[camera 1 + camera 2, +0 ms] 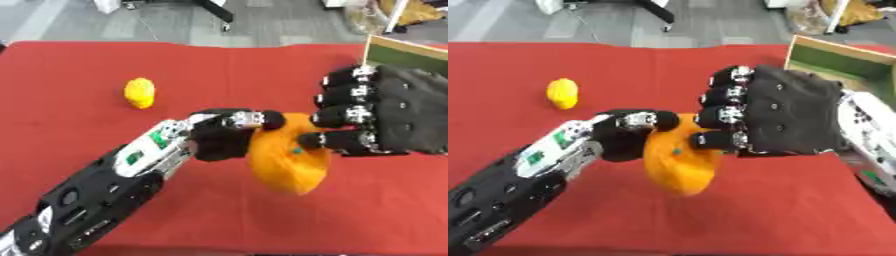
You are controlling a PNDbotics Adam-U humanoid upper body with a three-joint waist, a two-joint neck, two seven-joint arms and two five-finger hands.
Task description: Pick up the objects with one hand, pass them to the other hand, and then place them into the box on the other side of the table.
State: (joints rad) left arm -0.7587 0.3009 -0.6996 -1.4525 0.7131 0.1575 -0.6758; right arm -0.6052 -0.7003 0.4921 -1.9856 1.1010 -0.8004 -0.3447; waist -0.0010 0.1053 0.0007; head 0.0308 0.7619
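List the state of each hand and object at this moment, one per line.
left hand: fingers curled round the orange object, holding it above the table.
right hand: fingers curled onto the same object from the other side.
orange object: held between both hands, mid-handover.
yellow object: lying on the red cloth, untouched.
box: open, at the table's right side.

2 robot hands [772, 115] [223, 135], 2 yellow-orange objects [289, 160] [139, 93] (1 held), 1 box [842, 62].

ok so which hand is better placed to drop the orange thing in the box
The right hand, probably. Its fingers already curl onto the orange object, and the box sits just behind it on the robot's right. The left hand is farther from the box.
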